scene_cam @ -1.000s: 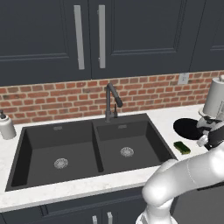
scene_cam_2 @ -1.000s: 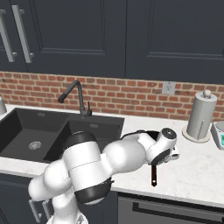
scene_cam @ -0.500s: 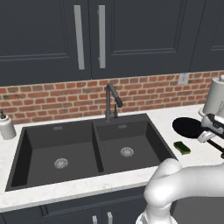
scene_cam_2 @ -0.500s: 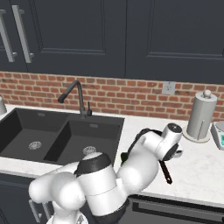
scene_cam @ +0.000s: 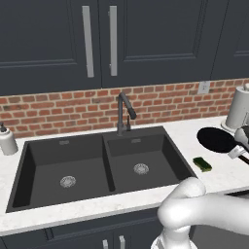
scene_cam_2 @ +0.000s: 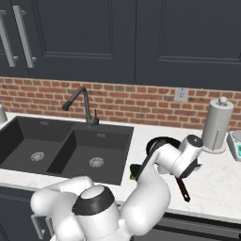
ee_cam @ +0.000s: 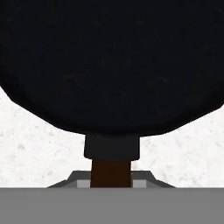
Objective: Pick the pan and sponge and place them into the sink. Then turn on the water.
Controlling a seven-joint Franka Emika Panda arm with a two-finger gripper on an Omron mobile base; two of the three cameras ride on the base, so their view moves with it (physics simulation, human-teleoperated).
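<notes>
Frying pan (ee_cam: 109,65), round, shallow and black, is held just above the white table (scene_cam: 189,141) right of the sink (scene_cam: 104,168), at about 3 o'clock from the right basin; its thin dark handle (scene_cam_2: 182,189) points toward the table's front edge. The pincer (ee_cam: 111,179) is pressed together on the handle just behind the pan's collar. The sponge (scene_cam: 202,164), yellow-green with a dark green face, lies on the table between the sink's right rim and the pan, at roughly 8 o'clock from the pan, apart from it. The matte black double-basin sink holds a silver drain (scene_cam: 141,168) in each basin. A dark gooseneck faucet (scene_cam: 124,112) stands at 12 o'clock behind the divider. A paper towel roll (scene_cam_2: 216,124) stands at 1 o'clock from the pan, and a white soap dispenser (scene_cam: 7,141) at the sink's far left.
</notes>
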